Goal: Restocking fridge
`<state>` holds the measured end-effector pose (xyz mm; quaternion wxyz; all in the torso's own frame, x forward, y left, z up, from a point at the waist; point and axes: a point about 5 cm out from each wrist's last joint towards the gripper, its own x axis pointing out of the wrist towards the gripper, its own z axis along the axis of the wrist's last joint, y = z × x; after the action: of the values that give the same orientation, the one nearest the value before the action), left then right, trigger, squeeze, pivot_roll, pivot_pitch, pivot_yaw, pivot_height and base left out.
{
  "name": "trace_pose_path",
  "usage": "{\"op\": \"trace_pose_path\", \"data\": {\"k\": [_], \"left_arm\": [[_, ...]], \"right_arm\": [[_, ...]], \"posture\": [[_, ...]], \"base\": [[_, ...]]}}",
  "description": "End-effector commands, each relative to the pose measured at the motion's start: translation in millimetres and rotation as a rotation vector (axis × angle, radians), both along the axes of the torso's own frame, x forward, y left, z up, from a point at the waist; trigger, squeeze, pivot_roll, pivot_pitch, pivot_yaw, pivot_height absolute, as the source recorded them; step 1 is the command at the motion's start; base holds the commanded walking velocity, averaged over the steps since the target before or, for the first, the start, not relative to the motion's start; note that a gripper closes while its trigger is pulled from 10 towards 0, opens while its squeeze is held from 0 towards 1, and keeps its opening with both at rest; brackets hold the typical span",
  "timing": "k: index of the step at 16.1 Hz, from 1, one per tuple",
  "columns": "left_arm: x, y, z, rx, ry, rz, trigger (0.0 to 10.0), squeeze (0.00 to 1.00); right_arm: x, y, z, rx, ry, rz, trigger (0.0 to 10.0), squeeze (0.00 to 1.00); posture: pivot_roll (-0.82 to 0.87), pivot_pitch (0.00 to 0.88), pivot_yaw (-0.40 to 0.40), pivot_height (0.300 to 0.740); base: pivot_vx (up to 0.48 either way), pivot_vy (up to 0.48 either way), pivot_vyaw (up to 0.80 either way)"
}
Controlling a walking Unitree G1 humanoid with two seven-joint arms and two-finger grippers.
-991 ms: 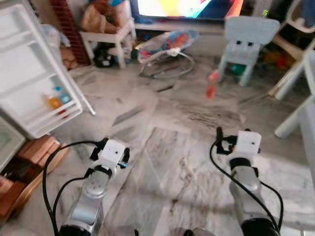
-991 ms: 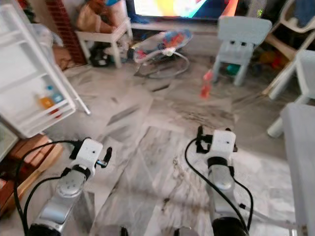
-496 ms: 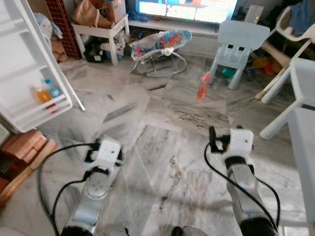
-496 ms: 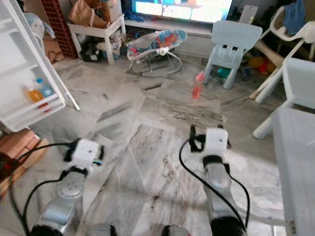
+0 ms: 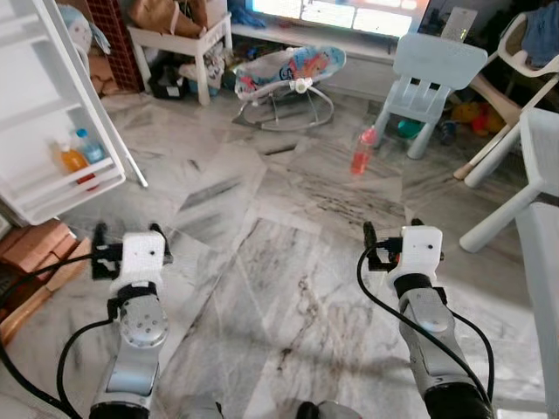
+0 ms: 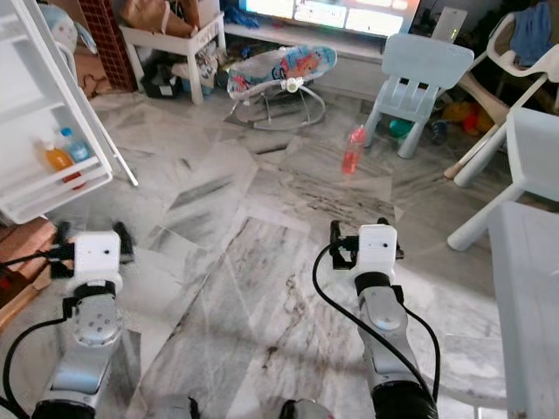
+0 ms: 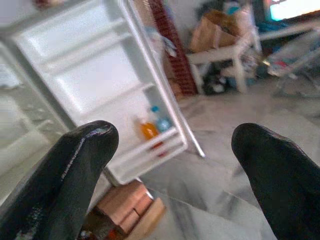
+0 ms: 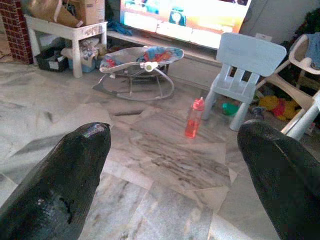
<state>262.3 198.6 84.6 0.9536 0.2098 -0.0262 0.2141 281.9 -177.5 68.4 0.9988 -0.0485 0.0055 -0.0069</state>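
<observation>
Marble floor (image 5: 288, 262): red bottle (image 5: 361, 152) nr blue chair (image 5: 428, 78), fridge door (image 5: 44, 105) open.

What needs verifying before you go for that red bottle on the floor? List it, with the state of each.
1. Red bottle upright on the marble floor: ok.
2. Bare floor between the robot and the bottle: ok.
3. Right gripper open, nothing between its fingers: ok.
4. Left gripper open, nothing between its fingers: ok.
5. Fridge door open, bottom shelf holding an orange bottle and a blue-capped one: ok.
6. Bottle within the right gripper's reach: not ok, it stands well ahead, near the blue chair.
</observation>
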Motion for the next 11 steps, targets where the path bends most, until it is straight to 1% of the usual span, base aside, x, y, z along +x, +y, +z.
{"op": "trace_pose_path", "data": {"k": [1,2,4,7,11], "left_arm": [[2.6,3.4,10.7,0.005,-0.061,0.049,10.0,0.00],[3.5,6.2,13.9,0.016,-0.081,0.082,10.0,0.00],[9.2,9.3,19.8,0.024,-0.104,0.095,10.0,0.00],[11.9,10.2,22.3,0.039,-0.116,0.109,10.0,0.00],[13.6,4.1,19.8,0.039,-0.106,0.079,10.0,0.00]], "right_arm": [[1.0,-1.3,-0.9,-0.009,0.015,0.006,10.0,0.00],[1.9,-0.8,-0.5,-0.010,0.015,0.009,10.0,0.00],[3.6,0.1,0.3,-0.016,0.014,0.024,10.0,0.00],[4.8,-0.2,1.3,-0.021,0.013,0.030,10.0,0.00],[3.9,1.8,0.1,-0.020,0.015,0.034,10.0,0.00]], "posture": [[0.13,0.053,-0.078,0.740],[0.13,0.051,-0.081,0.740],[0.13,0.047,-0.090,0.740],[0.13,0.046,-0.093,0.740],[0.13,0.046,-0.090,0.740]], "base": [[0.000,0.000,0.00],[0.000,0.000,0.00],[0.000,0.000,0.00],[0.000,0.000,0.00],[0.000,0.000,0.00]]}}
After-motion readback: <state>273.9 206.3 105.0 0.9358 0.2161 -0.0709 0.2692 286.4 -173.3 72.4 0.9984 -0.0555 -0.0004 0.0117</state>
